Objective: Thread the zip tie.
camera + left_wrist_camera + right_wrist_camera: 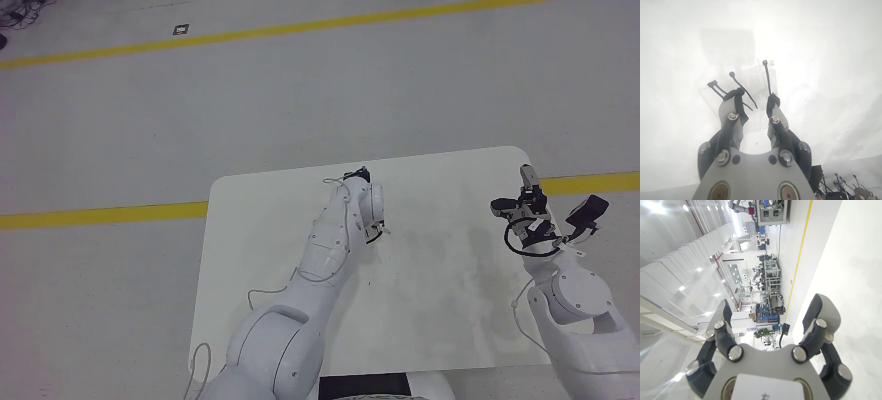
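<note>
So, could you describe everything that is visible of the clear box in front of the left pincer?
The clear box looks like thin transparent plastic with straight walls, and it is hard to make out against the white table on which it stands. It seems open at the top. Several black zip ties lie or lean in it, heads pointing away from the left pincer, which is open with its taped fingertips over the box. Whether they touch its walls I cannot tell.
</note>
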Tool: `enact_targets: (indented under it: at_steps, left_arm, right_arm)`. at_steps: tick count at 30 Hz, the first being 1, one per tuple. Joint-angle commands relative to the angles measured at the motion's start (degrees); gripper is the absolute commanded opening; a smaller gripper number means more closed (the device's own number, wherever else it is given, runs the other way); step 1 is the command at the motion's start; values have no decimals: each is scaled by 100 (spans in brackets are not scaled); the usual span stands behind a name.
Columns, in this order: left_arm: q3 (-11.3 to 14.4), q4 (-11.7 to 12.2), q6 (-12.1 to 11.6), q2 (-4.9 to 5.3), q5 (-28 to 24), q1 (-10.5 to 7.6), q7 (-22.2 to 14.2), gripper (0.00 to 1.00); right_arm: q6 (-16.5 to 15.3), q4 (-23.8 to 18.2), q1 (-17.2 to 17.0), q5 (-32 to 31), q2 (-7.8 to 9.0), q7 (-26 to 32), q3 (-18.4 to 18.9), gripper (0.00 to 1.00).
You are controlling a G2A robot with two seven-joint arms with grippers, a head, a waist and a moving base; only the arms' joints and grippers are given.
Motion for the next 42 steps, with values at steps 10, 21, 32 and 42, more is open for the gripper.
enact_targets:
  at_steps: [10, 21, 32, 42]
  left_arm:
    - [-49, 98, 0, -24, 0, -80, 67, 20]
    - [-6, 57, 0, -15, 0, -2, 232, 20]
    - [92, -78, 0, 15, 0, 171, 374, 19]
    - [96, -89, 0, 18, 0, 179, 335, 15]
  right_arm:
    - [0, 0, 0, 0, 0, 0, 0, 100]
    - [0, 0, 0, 0, 0, 0, 0, 100]
    - [0, 0, 0, 0, 0, 0, 0, 100]
    - [0, 0, 0, 0, 0, 0, 0, 100]
